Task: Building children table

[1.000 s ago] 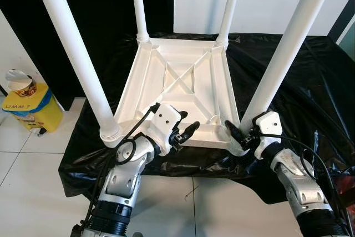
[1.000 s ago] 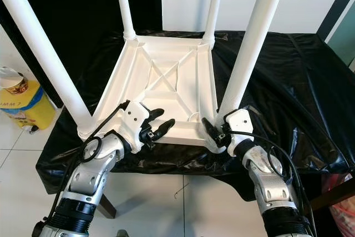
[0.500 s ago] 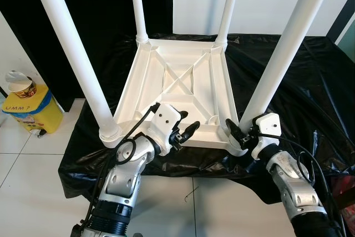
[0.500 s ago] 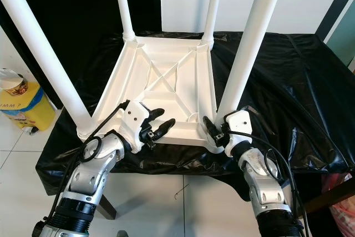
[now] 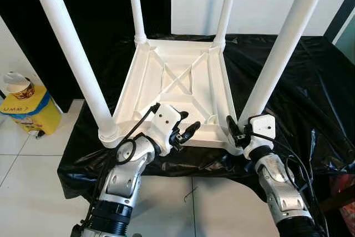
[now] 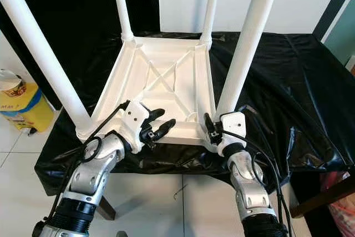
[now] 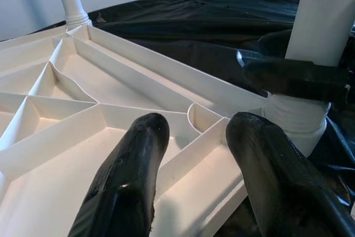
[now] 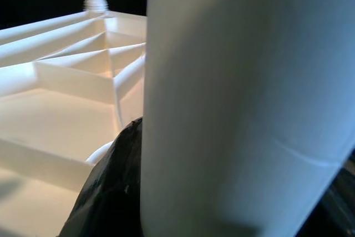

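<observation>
We see the white children's table (image 5: 177, 87) lying upside down on a black sheet (image 5: 310, 81), four legs pointing up. Our left gripper (image 5: 186, 131) hovers over the near rim, fingers (image 7: 130, 176) spread apart and holding nothing. Our right gripper (image 5: 233, 129) sits at the base of the near right leg (image 5: 277, 59); one finger presses against it (grip state cannot be told). The yellow bin (image 5: 25, 109) label reads "UMM ?".
</observation>
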Robot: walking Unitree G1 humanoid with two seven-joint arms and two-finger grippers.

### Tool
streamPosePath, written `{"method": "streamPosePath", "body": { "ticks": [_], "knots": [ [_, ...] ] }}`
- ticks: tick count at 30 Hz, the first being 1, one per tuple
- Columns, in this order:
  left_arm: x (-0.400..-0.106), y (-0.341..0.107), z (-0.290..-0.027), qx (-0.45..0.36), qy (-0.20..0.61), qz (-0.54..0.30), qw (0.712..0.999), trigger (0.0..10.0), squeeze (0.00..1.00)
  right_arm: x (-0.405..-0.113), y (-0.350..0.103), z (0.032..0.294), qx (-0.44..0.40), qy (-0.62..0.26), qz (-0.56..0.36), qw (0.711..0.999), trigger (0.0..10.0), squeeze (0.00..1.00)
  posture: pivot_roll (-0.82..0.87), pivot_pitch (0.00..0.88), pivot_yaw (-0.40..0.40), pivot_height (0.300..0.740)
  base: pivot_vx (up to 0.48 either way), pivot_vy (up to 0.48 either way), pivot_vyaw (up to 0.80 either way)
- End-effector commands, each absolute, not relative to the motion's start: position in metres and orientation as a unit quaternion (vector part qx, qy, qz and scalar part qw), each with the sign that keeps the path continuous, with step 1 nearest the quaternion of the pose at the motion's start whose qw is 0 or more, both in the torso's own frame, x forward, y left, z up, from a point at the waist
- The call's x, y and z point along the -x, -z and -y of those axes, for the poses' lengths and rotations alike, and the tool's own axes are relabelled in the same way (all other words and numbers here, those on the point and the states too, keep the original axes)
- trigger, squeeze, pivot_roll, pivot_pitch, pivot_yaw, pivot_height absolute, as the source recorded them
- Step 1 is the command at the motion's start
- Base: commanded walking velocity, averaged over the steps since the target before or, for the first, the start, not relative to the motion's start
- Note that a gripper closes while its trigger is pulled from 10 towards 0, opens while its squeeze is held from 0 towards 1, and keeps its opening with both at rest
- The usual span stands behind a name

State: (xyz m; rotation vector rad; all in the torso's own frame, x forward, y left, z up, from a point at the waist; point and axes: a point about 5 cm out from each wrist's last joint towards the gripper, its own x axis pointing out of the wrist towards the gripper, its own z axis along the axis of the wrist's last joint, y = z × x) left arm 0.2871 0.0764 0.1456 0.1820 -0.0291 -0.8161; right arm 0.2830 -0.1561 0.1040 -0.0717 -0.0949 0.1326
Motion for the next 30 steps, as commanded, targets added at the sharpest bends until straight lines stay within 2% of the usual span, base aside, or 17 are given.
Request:
{"method": "streamPosePath", "body": {
  "ticks": [1, 6, 7, 18, 19, 20, 30],
  "knots": [
    [-0.291, -0.141, -0.077, -0.089, 0.363, 0.01, 0.927, 10.0, 0.0, -0.28, -0.089, 0.157, 0.039, -0.029, 0.004, 0.999, 10.0, 0.0, 0.02, 0.0, -0.044, 0.74, 0.0, 0.0, 0.0],
    [-0.291, -0.139, -0.078, -0.086, 0.359, 0.007, 0.929, 10.0, 0.0, -0.279, -0.087, 0.155, 0.027, -0.004, -0.001, 1.0, 10.0, 0.0, 0.02, 0.0, -0.046, 0.74, 0.0, 0.0, 0.0],
    [-0.292, -0.135, -0.079, -0.079, 0.354, 0.002, 0.932, 10.0, 0.0, -0.279, -0.087, 0.147, 0.015, 0.001, -0.003, 1.0, 10.0, 0.0, 0.01, 0.0, -0.044, 0.74, 0.0, 0.0, 0.0],
    [-0.292, -0.133, -0.076, -0.074, 0.358, 0.003, 0.931, 10.0, 0.0, -0.282, -0.091, 0.141, 0.014, -0.007, 0.006, 1.0, 10.0, 0.0, 0.01, 0.0, -0.044, 0.74, 0.0, 0.0, 0.0],
    [-0.294, -0.134, -0.078, -0.076, 0.355, 0.003, 0.932, 10.0, 0.0, -0.282, -0.092, 0.14, 0.015, -0.008, 0.007, 1.0, 10.0, 0.08, 0.01, 0.0, -0.044, 0.74, 0.0, 0.0, 0.0],
    [-0.296, -0.134, -0.08, -0.079, 0.352, 0.004, 0.933, 10.0, 0.0, -0.283, -0.093, 0.139, 0.013, -0.013, 0.01, 1.0, 10.0, 1.0, 0.01, 0.0, -0.046, 0.74, 0.0, 0.0, 0.0],
    [-0.3, -0.136, -0.085, -0.087, 0.349, 0.007, 0.933, 10.0, 0.0, -0.284, -0.102, 0.136, 0.001, -0.048, 0.034, 0.998, 10.0, 1.0, 0.01, 0.0, -0.043, 0.74, 0.0, 0.0, 0.0]
  ]
}}
